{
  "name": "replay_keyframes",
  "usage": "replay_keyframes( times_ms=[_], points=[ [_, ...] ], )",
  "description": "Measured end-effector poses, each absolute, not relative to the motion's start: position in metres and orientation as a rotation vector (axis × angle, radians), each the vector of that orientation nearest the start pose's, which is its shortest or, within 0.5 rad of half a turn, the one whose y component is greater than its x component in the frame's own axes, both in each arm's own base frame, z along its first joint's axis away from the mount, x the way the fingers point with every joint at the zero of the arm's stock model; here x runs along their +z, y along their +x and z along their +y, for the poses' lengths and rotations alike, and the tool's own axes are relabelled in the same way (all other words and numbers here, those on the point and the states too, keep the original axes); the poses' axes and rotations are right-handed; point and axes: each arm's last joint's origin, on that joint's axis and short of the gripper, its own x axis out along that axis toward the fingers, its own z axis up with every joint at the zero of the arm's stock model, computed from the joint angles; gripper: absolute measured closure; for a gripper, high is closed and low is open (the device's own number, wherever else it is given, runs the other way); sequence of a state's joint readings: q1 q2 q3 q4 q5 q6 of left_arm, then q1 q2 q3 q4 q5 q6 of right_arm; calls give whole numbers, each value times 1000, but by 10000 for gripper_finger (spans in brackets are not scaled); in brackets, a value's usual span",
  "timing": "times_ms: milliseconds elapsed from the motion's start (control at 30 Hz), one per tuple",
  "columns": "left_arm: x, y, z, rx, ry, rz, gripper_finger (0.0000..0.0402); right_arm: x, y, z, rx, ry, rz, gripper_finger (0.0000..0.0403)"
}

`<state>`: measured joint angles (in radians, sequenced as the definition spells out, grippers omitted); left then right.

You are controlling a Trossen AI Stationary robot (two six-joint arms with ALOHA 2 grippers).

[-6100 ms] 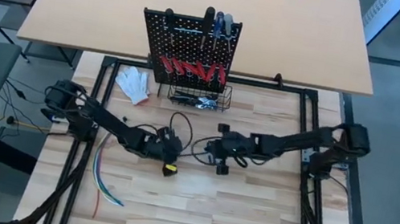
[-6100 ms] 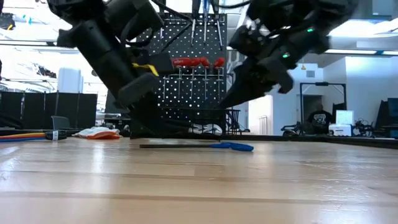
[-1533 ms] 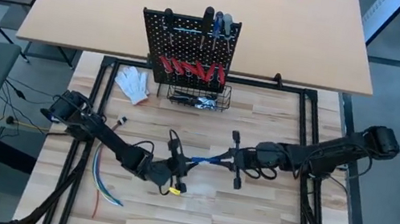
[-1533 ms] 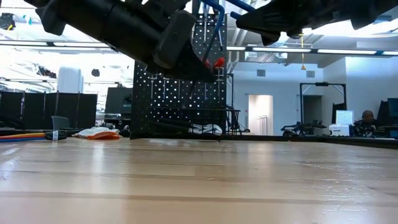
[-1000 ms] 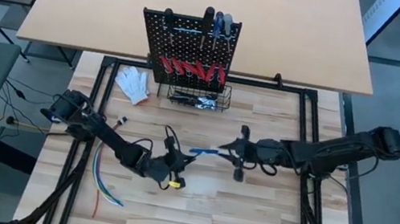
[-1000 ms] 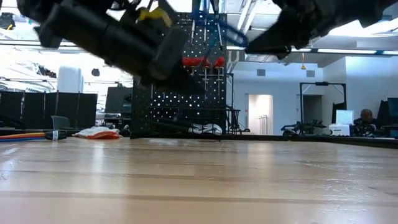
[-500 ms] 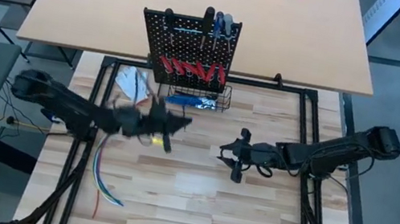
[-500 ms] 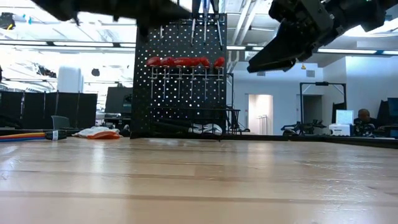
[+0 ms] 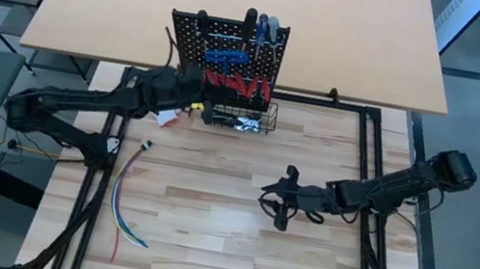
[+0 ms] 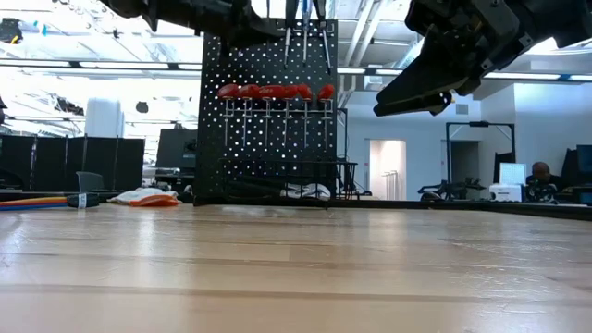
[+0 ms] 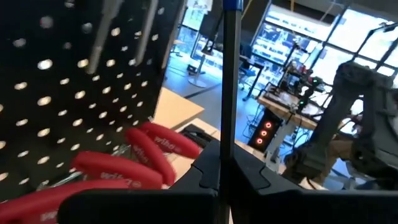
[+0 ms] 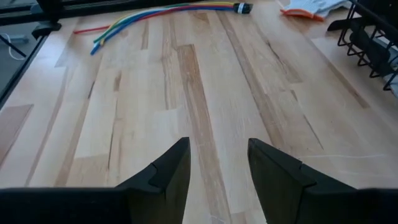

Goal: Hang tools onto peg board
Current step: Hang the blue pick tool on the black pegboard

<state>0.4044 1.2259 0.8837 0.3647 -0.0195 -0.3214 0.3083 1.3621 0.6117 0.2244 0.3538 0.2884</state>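
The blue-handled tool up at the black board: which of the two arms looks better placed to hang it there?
The left. Its left gripper is at the peg board, shut on the blue-handled tool. The right gripper hangs open and empty over the table's middle.

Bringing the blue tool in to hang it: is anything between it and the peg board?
Nothing visible blocks it. The left gripper already holds the blue tool against the peg board, just above the red T-handle hex keys. The right gripper waits, open, over the table.

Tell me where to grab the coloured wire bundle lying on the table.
Grip the wires just behind the black plug, where the strands are bunched; further along they fan apart. They lie flat on the table, so bring the open right pincer straight down astride them.
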Motion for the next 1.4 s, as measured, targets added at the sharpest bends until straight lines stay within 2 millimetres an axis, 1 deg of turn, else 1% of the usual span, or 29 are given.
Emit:
replay_keyframes(
  times_ms=[333, 533, 1000, 1233, 1400],
  points=[
    [325, 248, 127, 482, -376, -81, 401, 191, 258, 72, -108, 88, 486, 237],
    [323, 244, 136, 457, -417, -68, 401, 191, 258, 72, -108, 85, 486, 237],
    [320, 240, 143, 470, -450, -42, 401, 191, 258, 71, -110, 87, 482, 237],
    [318, 238, 146, 485, -474, -33, 386, 192, 259, 71, -109, 87, 478, 237],
    [316, 238, 146, 491, -486, -17, 360, 192, 258, 71, -109, 86, 478, 237]
  ],
)
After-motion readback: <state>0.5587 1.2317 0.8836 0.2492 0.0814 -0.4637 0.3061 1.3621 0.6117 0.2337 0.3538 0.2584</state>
